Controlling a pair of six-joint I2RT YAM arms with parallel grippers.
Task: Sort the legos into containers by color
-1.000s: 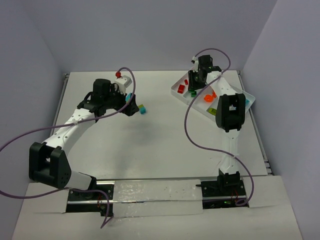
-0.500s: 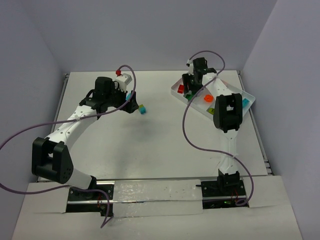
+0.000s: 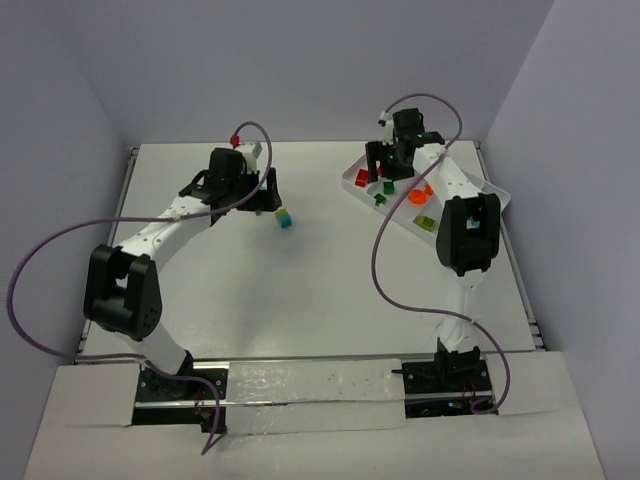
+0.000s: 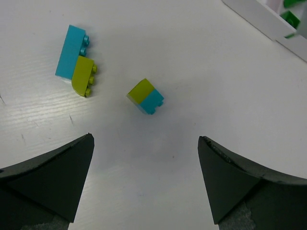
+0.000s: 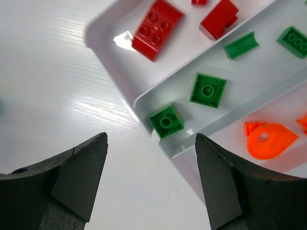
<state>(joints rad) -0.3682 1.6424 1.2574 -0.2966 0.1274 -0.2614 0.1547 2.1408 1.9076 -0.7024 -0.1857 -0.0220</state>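
A yellow-green and cyan lego (image 4: 146,96) lies on the table just ahead of my left gripper (image 4: 146,139), which is open and empty. In the top view this lego (image 3: 284,217) sits to the right of the left gripper (image 3: 262,192). A cyan brick joined to a yellow-green one (image 4: 76,61) lies further left. My right gripper (image 5: 151,136) is open over the near corner of the white tray (image 5: 111,67). A green lego (image 5: 166,120) rests in the tray's green compartment just ahead of it. Red legos (image 5: 157,28) and an orange piece (image 5: 266,140) lie in the neighbouring compartments.
The tray (image 3: 348,182) stands at the back right of the table, angled, with my right gripper (image 3: 378,178) at its left end. Its corner (image 4: 259,17) shows in the left wrist view. Purple cables loop from both arms. Walls close in the back and sides.
My right gripper's jaws have widened over the tray corner, and a green lego lies in the tray below them. My left arm has swung right, closer to the loose legos.
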